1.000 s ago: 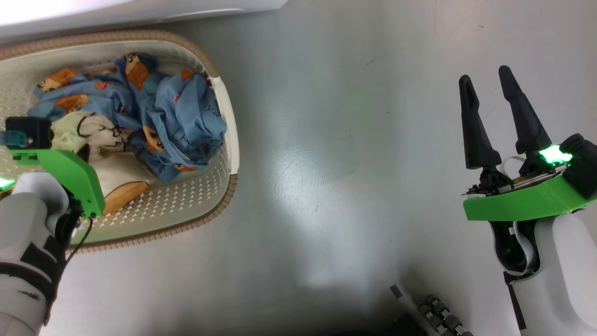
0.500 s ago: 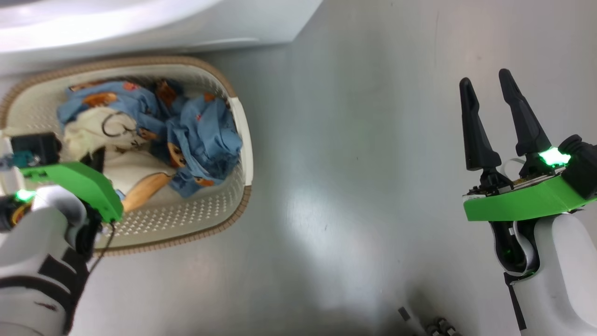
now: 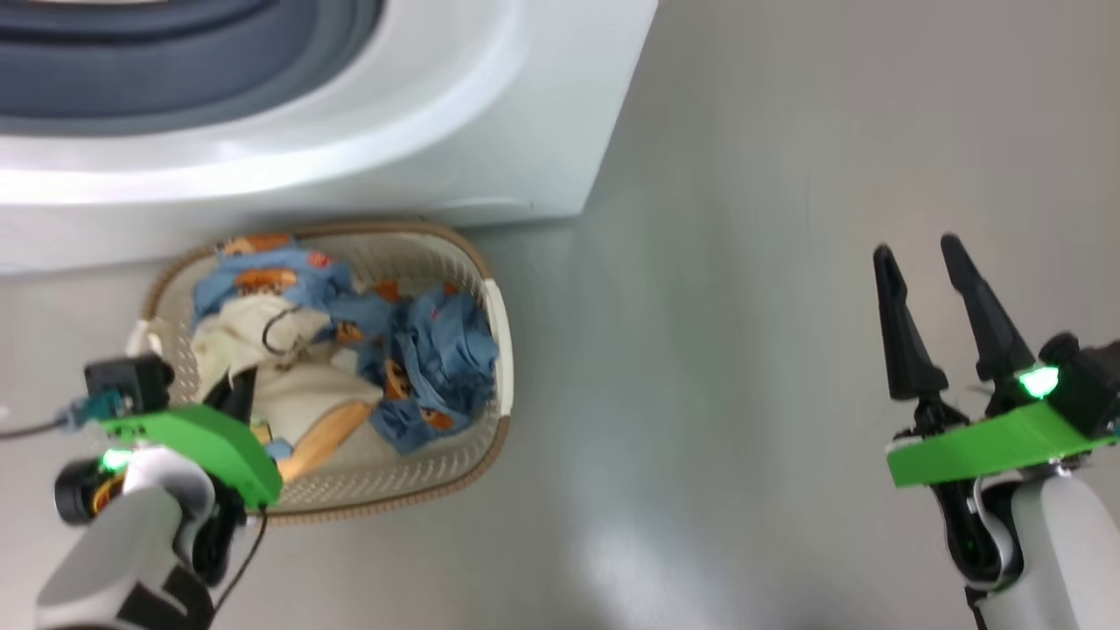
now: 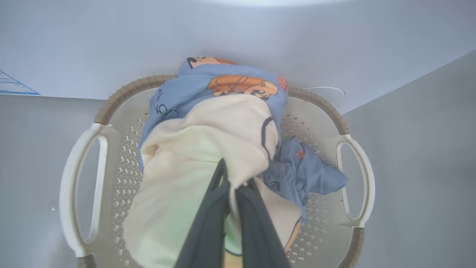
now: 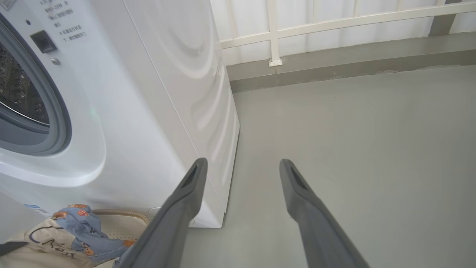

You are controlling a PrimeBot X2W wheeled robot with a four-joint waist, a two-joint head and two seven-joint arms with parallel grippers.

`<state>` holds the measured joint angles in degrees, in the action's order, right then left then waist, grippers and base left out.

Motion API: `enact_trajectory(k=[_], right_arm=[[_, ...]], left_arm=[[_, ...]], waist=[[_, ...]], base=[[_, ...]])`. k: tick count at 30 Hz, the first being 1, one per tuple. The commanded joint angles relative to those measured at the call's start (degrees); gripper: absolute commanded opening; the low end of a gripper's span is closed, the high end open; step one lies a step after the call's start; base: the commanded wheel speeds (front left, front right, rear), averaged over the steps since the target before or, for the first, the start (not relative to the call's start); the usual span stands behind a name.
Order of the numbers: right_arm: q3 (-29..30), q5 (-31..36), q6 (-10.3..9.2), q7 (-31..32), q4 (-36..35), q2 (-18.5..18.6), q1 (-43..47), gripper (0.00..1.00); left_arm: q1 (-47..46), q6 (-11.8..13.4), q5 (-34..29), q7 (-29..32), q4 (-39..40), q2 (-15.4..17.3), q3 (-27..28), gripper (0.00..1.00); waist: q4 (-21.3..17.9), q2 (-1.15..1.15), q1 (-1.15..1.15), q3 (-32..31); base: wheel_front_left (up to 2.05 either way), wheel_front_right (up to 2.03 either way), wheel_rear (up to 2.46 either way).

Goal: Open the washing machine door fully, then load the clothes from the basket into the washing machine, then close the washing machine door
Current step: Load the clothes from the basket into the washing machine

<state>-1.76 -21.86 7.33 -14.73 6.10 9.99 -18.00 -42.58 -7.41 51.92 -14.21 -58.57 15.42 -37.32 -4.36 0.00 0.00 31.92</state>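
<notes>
Your left gripper point(image 4: 235, 178) was clamped on the cream garment point(image 4: 193, 149); blue clothes point(image 3: 437, 350) lay in the basket point(image 3: 495, 315) below the washing machine point(image 3: 437, 114). Your right gripper point(image 3: 916, 245) gaped, empty. The drum point(image 5: 18, 89) stood exposed, so door judged open; loading, closing pending.

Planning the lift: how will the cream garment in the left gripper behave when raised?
Probably floppy: the cream garment bunches in soft folds around the left gripper. Likely to drag the blue garment lying against it.
</notes>
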Motion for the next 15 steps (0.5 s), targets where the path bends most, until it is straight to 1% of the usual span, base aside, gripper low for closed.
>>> enact_trajectory(k=[1,8,9,15], right_arm=[[-0.75,-0.87,0.16,-0.27,-0.65,0.99,3.51,1.00],[-0.20,-1.61,0.16,-0.27,0.09,2.45,7.91,1.00],[-0.20,-1.61,0.16,-0.27,0.09,2.45,7.91,1.00],[0.13,-1.90,0.16,-0.27,0.42,3.20,10.59,1.00]], left_arm=[[4.16,-0.08,-3.22,-0.78,2.99,2.58,4.98,0.00],[12.10,-0.08,-11.25,-0.78,10.89,1.59,13.05,0.00],[12.10,-0.08,-11.25,-0.78,10.89,1.59,13.05,0.00],[18.37,-0.08,-17.02,-0.78,18.36,0.45,19.50,0.00]], waist=[[1.47,0.00,0.00,-7.93],[1.98,0.00,0.00,-13.87],[1.98,0.00,0.00,-13.87],[2.13,0.00,0.00,-17.96]], base=[[0.00,0.00,0.00],[0.00,0.00,0.00],[0.00,0.00,0.00],[0.00,0.00,0.00]])
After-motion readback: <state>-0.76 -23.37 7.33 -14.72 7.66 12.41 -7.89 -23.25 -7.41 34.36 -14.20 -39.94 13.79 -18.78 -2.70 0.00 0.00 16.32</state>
